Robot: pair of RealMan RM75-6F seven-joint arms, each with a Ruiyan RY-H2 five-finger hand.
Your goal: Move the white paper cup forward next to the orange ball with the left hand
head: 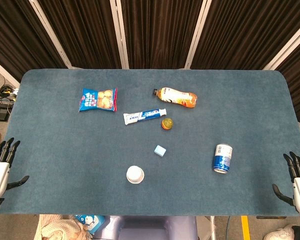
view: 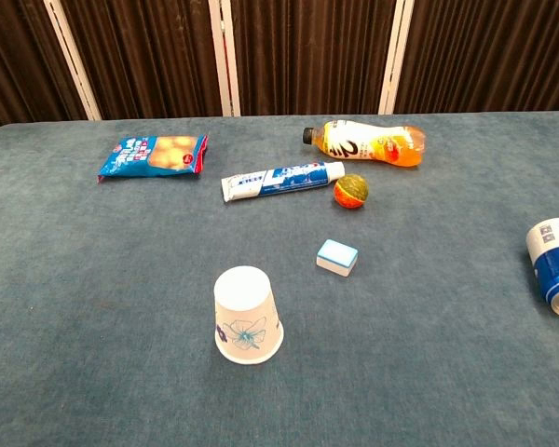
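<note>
The white paper cup (head: 135,174) (view: 247,315) stands upside down near the table's front middle, with a blue flower print on its side. The orange ball (head: 167,124) (view: 350,191) lies farther back and to the right, just beside the toothpaste tube's cap. My left hand (head: 1,167) hovers at the table's front left corner, fingers straight and apart, holding nothing, far from the cup. My right hand (head: 297,179) hovers at the front right corner, fingers likewise spread and empty. Neither hand shows in the chest view.
A small blue-and-white block (head: 160,150) (view: 337,257) lies between cup and ball. A toothpaste tube (head: 144,116), an orange drink bottle (head: 176,97) and a blue snack bag (head: 98,99) lie toward the back. A blue can (head: 222,158) lies at the right.
</note>
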